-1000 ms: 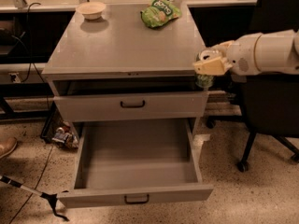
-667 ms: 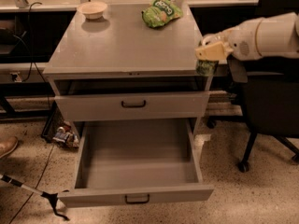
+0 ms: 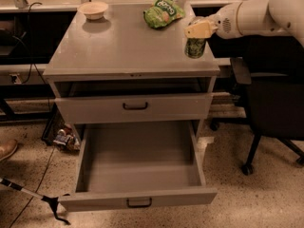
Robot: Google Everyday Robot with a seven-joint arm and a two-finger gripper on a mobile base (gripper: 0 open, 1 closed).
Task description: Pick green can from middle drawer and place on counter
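Note:
The green can (image 3: 194, 48) hangs upright in my gripper (image 3: 197, 34), over the right front part of the counter (image 3: 118, 46), close to its right edge. I cannot tell whether its base touches the surface. The gripper's tan fingers (image 3: 201, 29) are shut on the can's top, and the white arm reaches in from the right. The middle drawer (image 3: 137, 172) is pulled far out below and holds nothing that I can see.
A light-green snack bag (image 3: 163, 11) and a small bowl (image 3: 93, 9) sit at the back of the counter. The drawer above (image 3: 135, 107) is slightly open. A black office chair (image 3: 270, 103) stands at the right. Clutter (image 3: 64, 137) and a shoe (image 3: 7, 148) lie on the floor at the left.
My gripper has lifted the can from beside the cabinet's right edge, up and to the left, to over the counter top.

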